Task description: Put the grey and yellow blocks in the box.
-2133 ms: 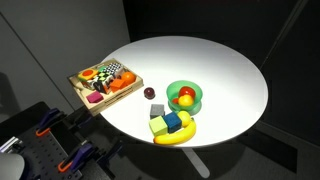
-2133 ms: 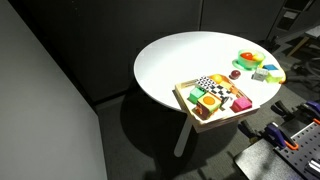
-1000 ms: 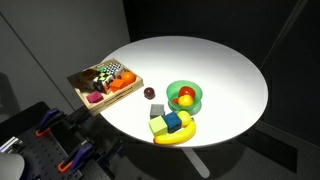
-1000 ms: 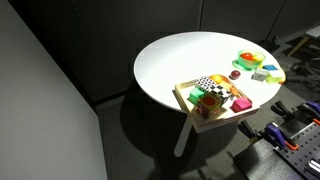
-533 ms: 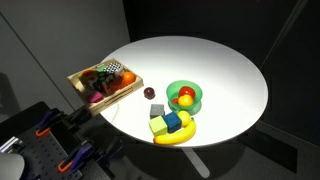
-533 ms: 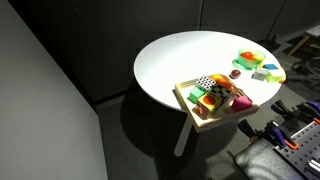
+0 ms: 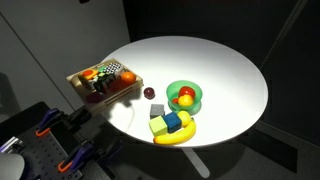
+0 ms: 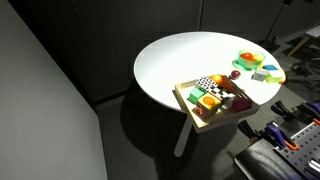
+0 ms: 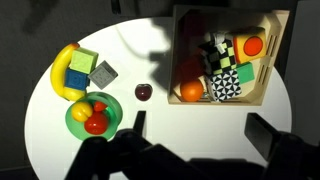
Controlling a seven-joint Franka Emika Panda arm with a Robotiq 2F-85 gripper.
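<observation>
In the wrist view the yellow block (image 9: 80,67) and the grey block (image 9: 102,73) lie side by side next to a banana (image 9: 63,74) at the left of the white round table (image 9: 135,45). The wooden box (image 9: 268,95) is at the upper right and holds an orange, a checkered block and other toys. My gripper (image 9: 203,130) is open and empty, above bare table just below the box and well right of the blocks. In both exterior views the blocks (image 7: 160,125) (image 8: 262,72) and box (image 7: 76,82) (image 8: 185,100) show, but the gripper is out of view.
A green bowl (image 9: 93,116) (image 7: 184,96) with red and yellow fruit sits beside the blocks. A dark plum (image 9: 144,92) (image 7: 149,92) lies between bowl and box. Clamps and dark equipment (image 7: 50,140) stand by the table's edge.
A shadow has spread over the box in an exterior view. The blocks, bowl, plum and box have not moved.
</observation>
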